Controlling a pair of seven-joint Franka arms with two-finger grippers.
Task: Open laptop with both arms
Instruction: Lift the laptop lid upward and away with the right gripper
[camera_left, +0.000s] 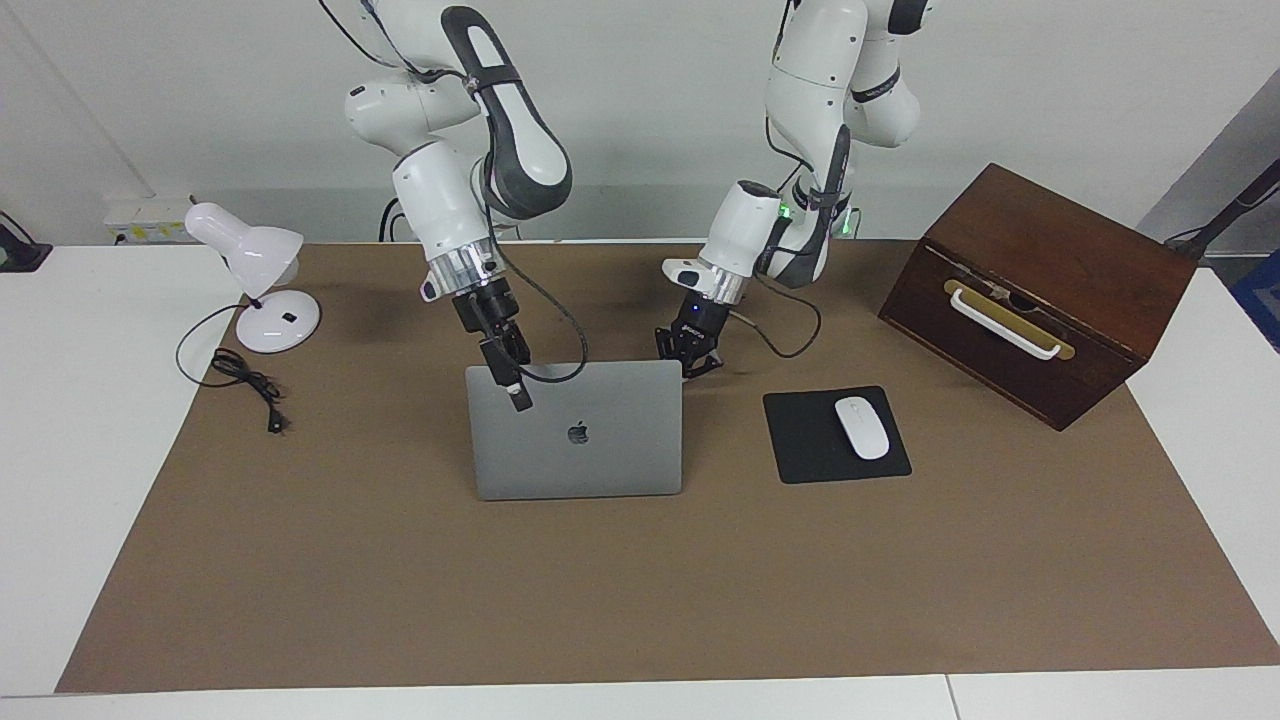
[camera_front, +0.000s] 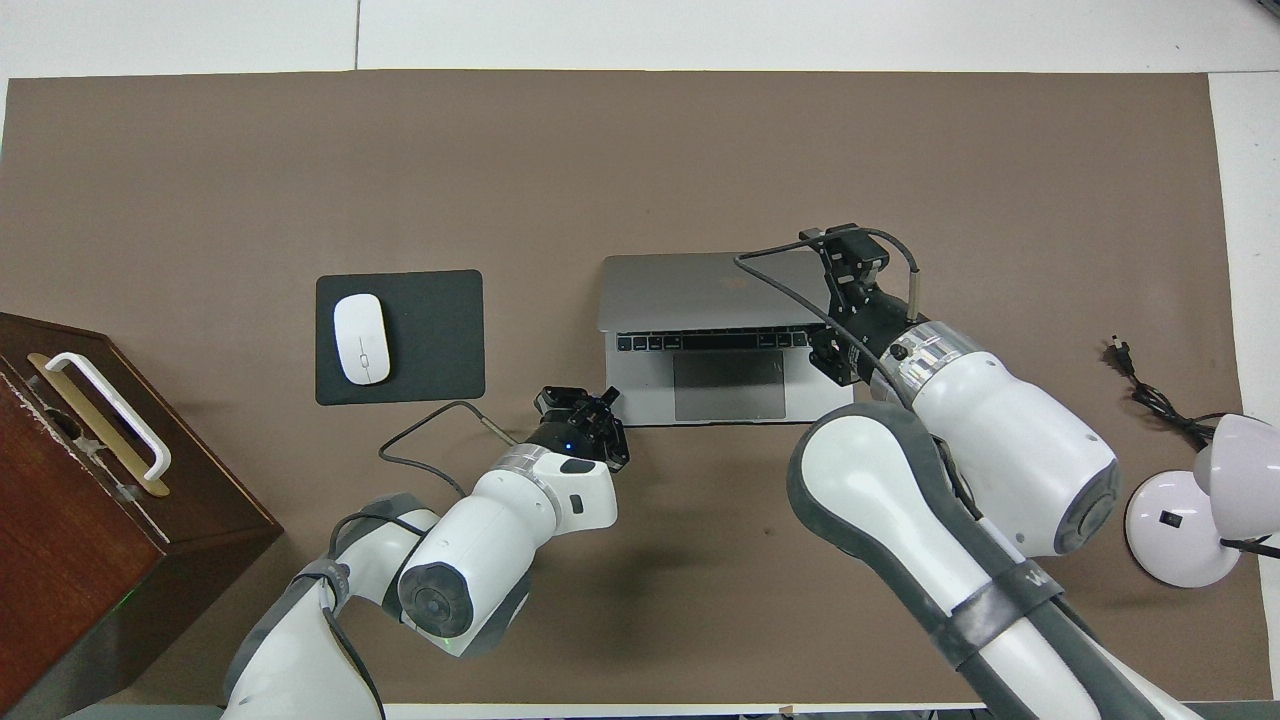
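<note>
Both views are bright and evenly lit, with soft light that seems to come from above. The shadows are weak: a faint blurred one lies on the brown mat (camera_front: 640, 160) under the arms, and a thin dark one lies along the base of the wooden box (camera_left: 1040, 290). The laptop lid (camera_left: 575, 430) has a mild pale sheen but no hard glare. Both pictures are sharp to the edges, with no visible motion blur.

Matt metal laptop (camera_left: 590, 455), wooden box (camera_left: 1060, 270)
</note>
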